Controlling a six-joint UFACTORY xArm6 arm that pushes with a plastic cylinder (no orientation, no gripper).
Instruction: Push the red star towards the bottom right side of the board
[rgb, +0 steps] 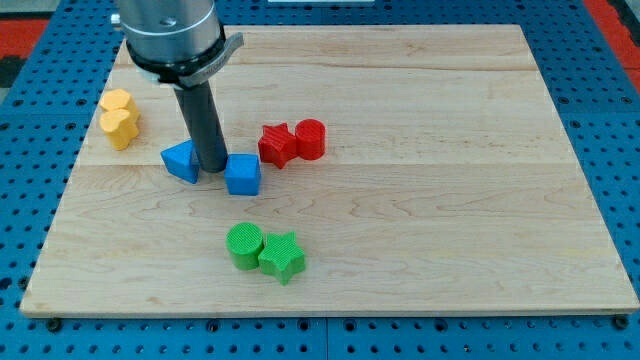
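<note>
- My tip (213, 166) stands left of the frame's centre, between the blue triangle (181, 160) and the blue cube (243, 174).
- There is no gripper, only the rod, and it holds nothing.
- The red star (277, 144) lies near centre, touching the red cylinder (311, 139), right of my tip.
- The table (450, 200) also carries green and yellow blocks.

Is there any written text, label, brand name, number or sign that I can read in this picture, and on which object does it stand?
None: no readable text, number, brand or sign appears anywhere in this view.
The wooden board, the red star, the other coloured blocks and the arm's grey housing above my tip are all plain, without print or stickers.
</note>
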